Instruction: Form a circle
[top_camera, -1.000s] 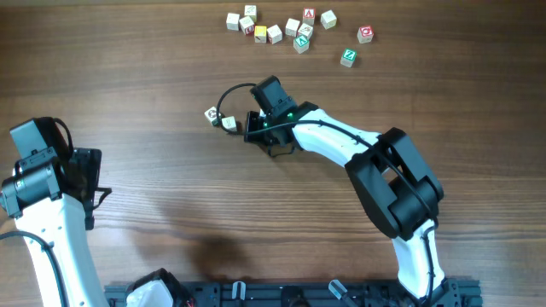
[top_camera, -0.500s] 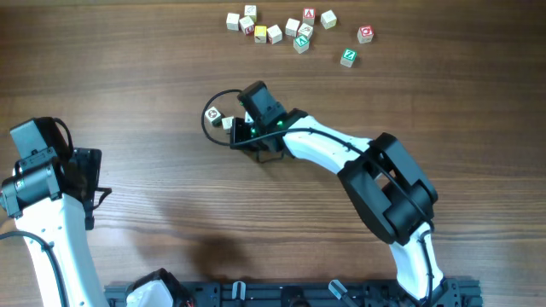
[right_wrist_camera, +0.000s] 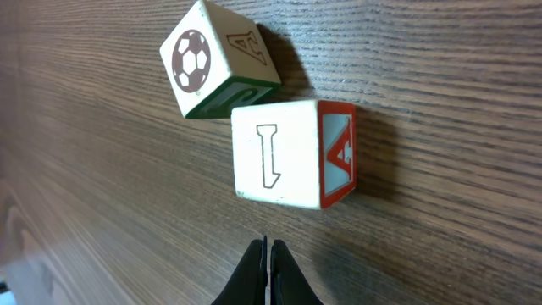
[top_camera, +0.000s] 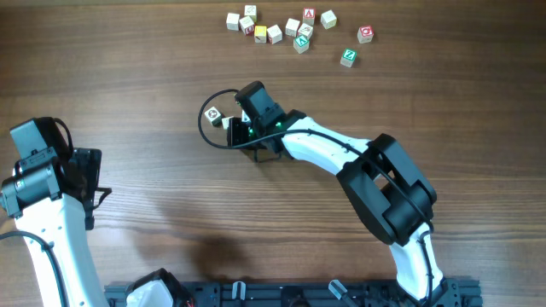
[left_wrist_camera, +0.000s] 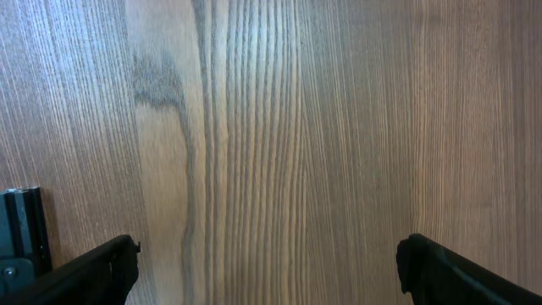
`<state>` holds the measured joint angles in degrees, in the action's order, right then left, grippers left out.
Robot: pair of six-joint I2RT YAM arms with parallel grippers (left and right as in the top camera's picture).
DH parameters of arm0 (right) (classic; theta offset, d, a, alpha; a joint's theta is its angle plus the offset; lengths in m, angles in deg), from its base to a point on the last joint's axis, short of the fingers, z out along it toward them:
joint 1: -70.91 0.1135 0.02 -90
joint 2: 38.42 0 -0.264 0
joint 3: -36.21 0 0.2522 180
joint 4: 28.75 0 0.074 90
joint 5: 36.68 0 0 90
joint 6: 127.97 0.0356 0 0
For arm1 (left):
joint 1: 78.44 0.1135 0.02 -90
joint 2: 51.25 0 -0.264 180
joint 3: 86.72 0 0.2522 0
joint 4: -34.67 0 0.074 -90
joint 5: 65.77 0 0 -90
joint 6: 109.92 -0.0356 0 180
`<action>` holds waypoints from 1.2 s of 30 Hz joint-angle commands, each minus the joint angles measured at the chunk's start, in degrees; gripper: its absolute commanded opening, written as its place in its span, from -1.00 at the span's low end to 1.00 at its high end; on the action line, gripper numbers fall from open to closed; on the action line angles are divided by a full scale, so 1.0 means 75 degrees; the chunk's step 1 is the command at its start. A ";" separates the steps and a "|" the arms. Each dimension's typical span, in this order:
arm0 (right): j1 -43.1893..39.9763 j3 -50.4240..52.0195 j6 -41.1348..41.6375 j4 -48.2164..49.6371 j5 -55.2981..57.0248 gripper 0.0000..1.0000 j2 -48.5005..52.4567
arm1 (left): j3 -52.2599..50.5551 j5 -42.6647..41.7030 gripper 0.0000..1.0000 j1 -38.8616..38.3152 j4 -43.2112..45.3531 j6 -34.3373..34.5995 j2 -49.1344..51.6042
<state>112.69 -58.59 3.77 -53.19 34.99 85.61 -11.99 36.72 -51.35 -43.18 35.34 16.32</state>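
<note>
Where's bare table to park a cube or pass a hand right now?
Free: table between left arm and right arm; everything right of the right arm; the strip between top cube cluster and cube pair. Crowded: at the cube pair, with the shut right gripper just short of it, and within the top cluster.

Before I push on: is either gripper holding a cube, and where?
Nothing. Right gripper is shut and empty, just short of the I cube; left gripper is open, empty.
</note>
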 commanded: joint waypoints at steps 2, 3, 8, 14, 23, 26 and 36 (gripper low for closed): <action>0.0114 0.0009 -0.0146 0.0114 0.0265 -0.91 0.0093 | 0.0000 -0.0035 1.00 0.0047 -0.0003 0.0122 0.0035; 0.0114 0.0009 -0.0146 0.0166 0.0230 -0.91 0.0146 | 0.0000 -0.0035 1.00 0.0047 -0.0003 0.0119 0.0035; 0.0114 0.0009 -0.0149 0.0198 0.0219 -0.91 0.0169 | 0.0000 -0.0035 1.00 0.0047 -0.0003 0.0122 0.0035; 0.0114 0.0009 -0.0163 0.0195 0.0326 -0.91 0.0239 | 0.0000 -0.0035 1.00 0.0047 -0.0003 0.0119 0.0035; 0.0114 0.0009 -0.0137 0.0221 0.0318 -0.91 0.0437 | 0.0000 -0.0038 1.00 0.0047 -0.0003 0.0122 0.0035; 0.0114 0.0009 -0.0140 0.0306 0.0291 -0.91 0.0437 | 0.0000 -0.0035 1.00 0.0047 -0.0003 0.0122 0.0035; 0.0090 0.0009 -0.0169 0.0510 0.0332 -0.91 0.0437 | 0.0000 -0.0035 1.00 0.0047 -0.0003 0.0119 0.0035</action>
<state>113.31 -58.59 3.77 -49.84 36.65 87.70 -11.99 36.72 -51.35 -43.18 35.34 16.32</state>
